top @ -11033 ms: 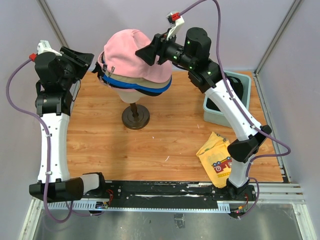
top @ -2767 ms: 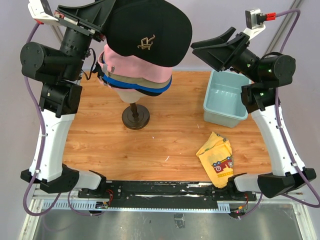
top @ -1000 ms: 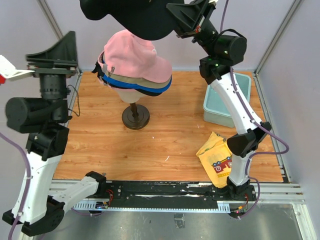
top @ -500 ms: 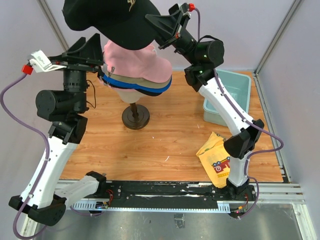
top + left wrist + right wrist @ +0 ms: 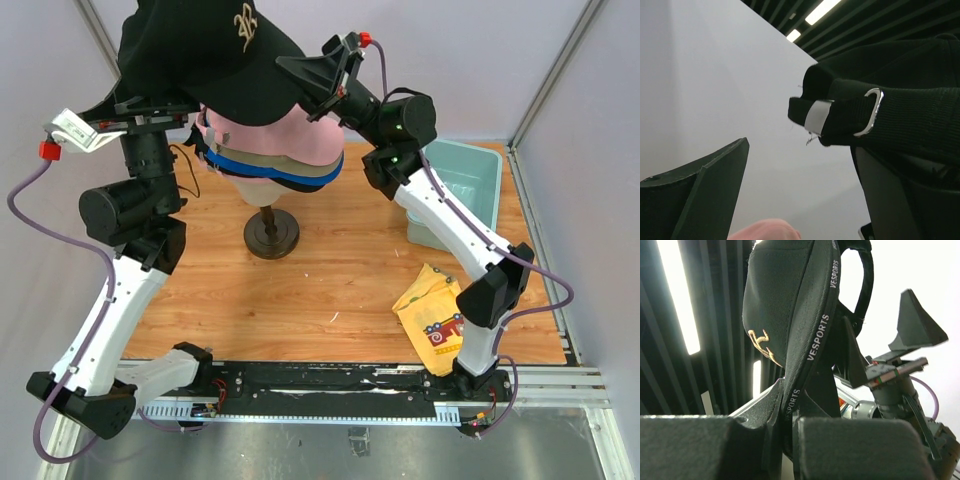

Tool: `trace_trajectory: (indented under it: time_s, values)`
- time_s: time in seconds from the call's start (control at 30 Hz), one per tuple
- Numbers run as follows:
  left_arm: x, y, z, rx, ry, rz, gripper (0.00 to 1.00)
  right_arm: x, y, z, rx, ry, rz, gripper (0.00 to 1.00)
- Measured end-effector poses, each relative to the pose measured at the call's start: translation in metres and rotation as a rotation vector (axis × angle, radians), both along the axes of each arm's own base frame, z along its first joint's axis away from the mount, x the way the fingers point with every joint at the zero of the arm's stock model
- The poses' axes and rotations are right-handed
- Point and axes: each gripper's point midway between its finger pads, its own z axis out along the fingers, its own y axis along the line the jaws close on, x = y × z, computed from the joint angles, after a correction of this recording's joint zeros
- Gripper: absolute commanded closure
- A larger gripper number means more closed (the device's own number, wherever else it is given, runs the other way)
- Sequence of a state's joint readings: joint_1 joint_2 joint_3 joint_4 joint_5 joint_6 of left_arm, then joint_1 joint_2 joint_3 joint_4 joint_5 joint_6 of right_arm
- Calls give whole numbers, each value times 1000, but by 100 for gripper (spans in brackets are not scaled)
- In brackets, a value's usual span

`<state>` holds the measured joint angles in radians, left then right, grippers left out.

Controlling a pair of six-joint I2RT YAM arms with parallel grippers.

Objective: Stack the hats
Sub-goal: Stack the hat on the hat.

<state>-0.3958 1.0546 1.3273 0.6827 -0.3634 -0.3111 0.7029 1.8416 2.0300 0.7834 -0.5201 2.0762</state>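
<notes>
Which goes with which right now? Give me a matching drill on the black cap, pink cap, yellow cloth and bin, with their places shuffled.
Things:
1. black cap
2. pink cap
3. yellow cloth
4. teal bin

Places:
A. lying at the front right of the table
B. topmost of the caps worn by the mannequin head
C. standing at the table's back right
D. held above the stack, brim clamped in the right gripper

Pairs: 1-D, 2-B, 3-A, 4-C
</notes>
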Motion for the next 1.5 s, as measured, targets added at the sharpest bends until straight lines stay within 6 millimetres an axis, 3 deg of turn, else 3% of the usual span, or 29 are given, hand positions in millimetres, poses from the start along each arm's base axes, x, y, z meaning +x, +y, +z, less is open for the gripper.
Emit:
trace_trajectory:
  time_s: [0.27,0.47,0.57,0.87,1.1,1.5]
  values:
    - [-13,18,14,-28,-82,105,8,-9,4,-19,-25,43,24,99]
    - [-25,25,24,-8,-136,164,17,-13,-4,-31,-35,65,18,99]
    - [-30,26,26,12,-152,184,27,-13,-10,-34,-34,65,9,99]
    - [-33,22,30,86,-172,224,74,5,-25,-46,-42,59,-39,99]
    - [-31,16,30,133,-173,227,95,18,-37,-51,-54,42,-69,99]
    - [-12,1,14,217,-106,207,99,44,-65,-56,-83,-10,-133,99]
